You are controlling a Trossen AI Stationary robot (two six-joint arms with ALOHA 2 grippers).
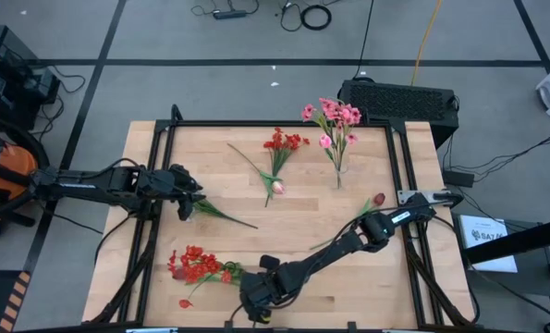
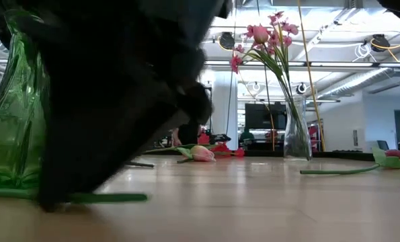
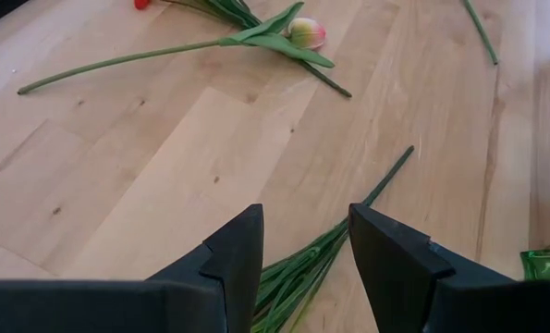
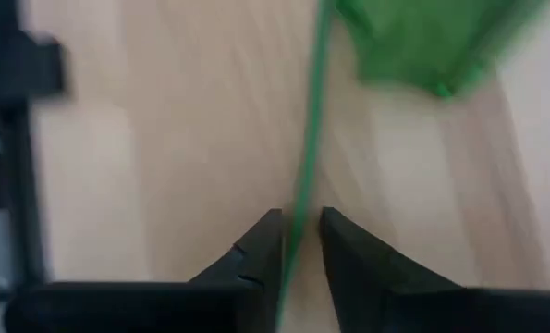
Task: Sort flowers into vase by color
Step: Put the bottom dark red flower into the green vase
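My right gripper [image 1: 256,303] is low at the table's near edge, beside a green glass vase [image 2: 11,114]. Its fingers stand close on either side of a thin green stem [image 4: 304,157] that lies on the wood [image 2: 109,197]; its blossom is hidden. Red blossoms [image 1: 196,265] show by the green vase [image 1: 230,274]. A clear vase [image 1: 337,172] at the far right holds pink flowers [image 1: 335,118]. My left gripper [image 1: 197,205] is open at the left, above a bundle of green stems [image 3: 298,268] lying on the table.
A red-blossom stem [image 1: 282,142] and a pink tulip bud [image 1: 276,188] lie at the far middle. A maroon tulip [image 1: 378,199] lies at the right, its stalk running under my right arm. A black frame [image 1: 399,166] rims the table. Bare wood lies in the middle.
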